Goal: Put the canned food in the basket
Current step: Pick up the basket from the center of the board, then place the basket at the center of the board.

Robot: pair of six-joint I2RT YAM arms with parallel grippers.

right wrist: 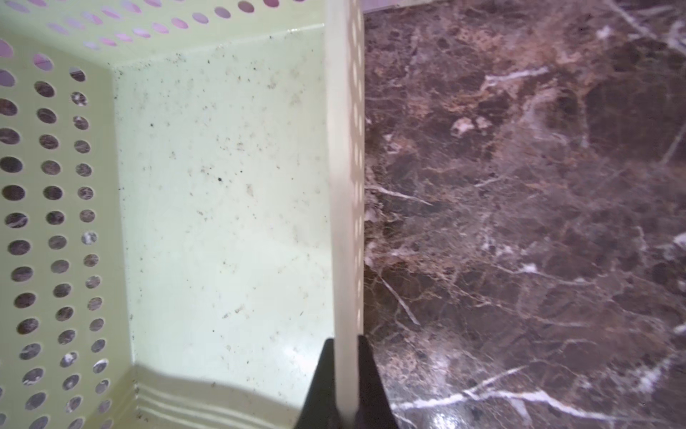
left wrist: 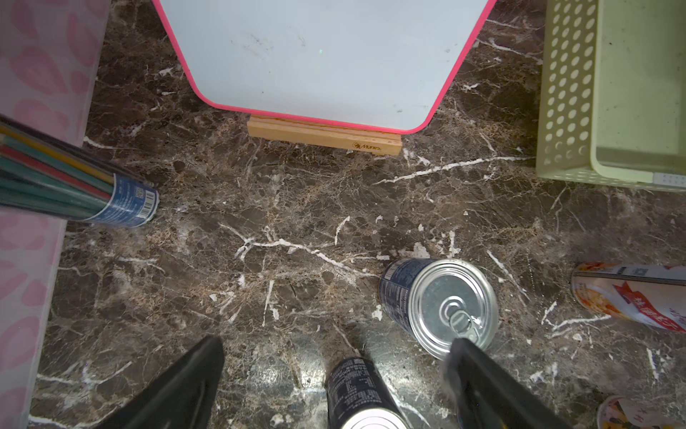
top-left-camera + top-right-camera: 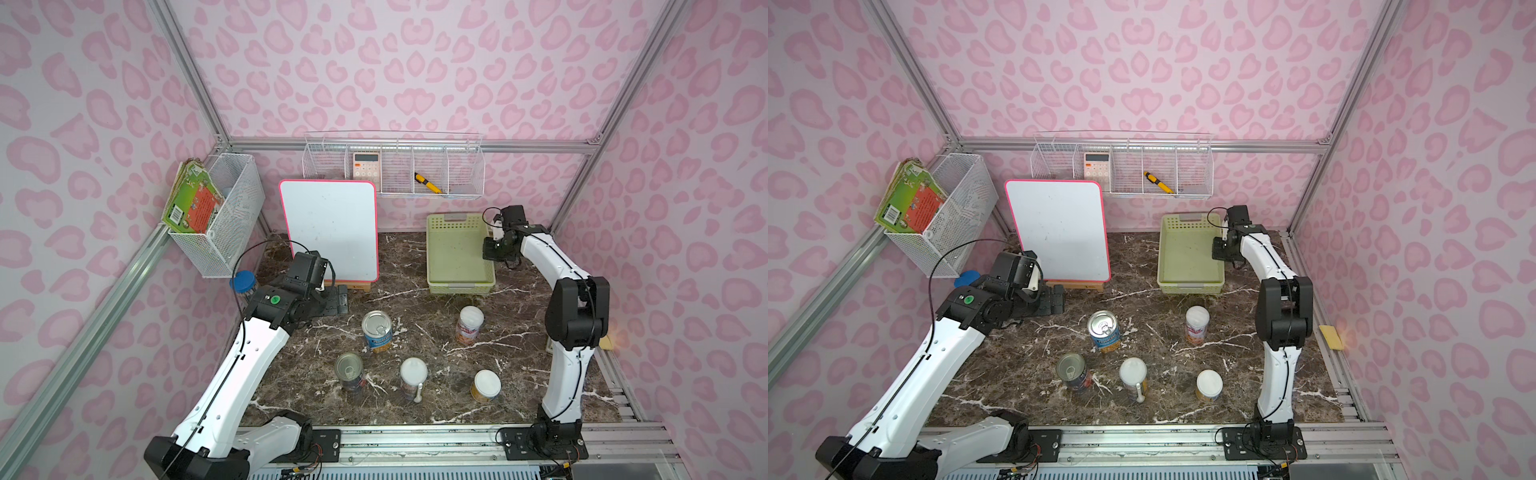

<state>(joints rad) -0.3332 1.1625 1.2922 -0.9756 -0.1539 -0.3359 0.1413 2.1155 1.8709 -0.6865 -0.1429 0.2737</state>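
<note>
Your right claw (image 1: 344, 345) is pinched tight on the basket (image 3: 460, 286), gripping the wall on its 3 o'clock side with one finger inside and one outside (the wrist view shows it plainly). Your left claw (image 2: 334, 343) hangs spread wide, holding nothing, over the table (image 3: 519, 332) toward 9 o'clock. The basket sits at 1 o'clock on the table. All five cans stand upright outside it. You have the blue-yellow can (image 3: 377, 330) near centre and the far white-lidded can (image 3: 470, 324) at its 3 o'clock. Nearer 6 o'clock are the dark can (image 3: 350, 371), the middle white-lidded can (image 3: 413, 376) and the short white-lidded can (image 3: 487, 384).
</note>
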